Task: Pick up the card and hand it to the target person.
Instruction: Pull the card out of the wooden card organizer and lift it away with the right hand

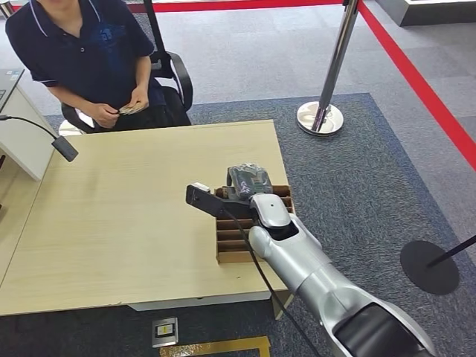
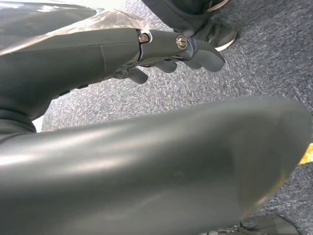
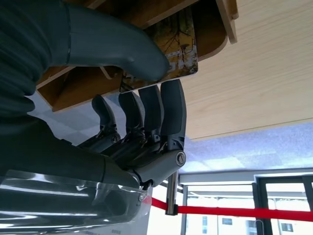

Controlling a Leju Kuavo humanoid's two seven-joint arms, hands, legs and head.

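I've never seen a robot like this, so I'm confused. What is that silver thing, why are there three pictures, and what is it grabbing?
The silver thing is a robot's arm. The head view looks down from high on its body: its right hand reaches into a wooden card holder on the table, and a person sits across. The right wrist view, from a camera behind that hand, shows its thumb and fingers pinching a card. The left wrist view shows the left hand hanging above the carpet, holding nothing.

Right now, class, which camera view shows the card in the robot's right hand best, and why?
The right wrist view: the card shows close up, printed face visible, pinched between thumb and fingers of the right hand at the wooden holder. In the head view the hand hides the card. The left wrist view shows floor and the left hand.
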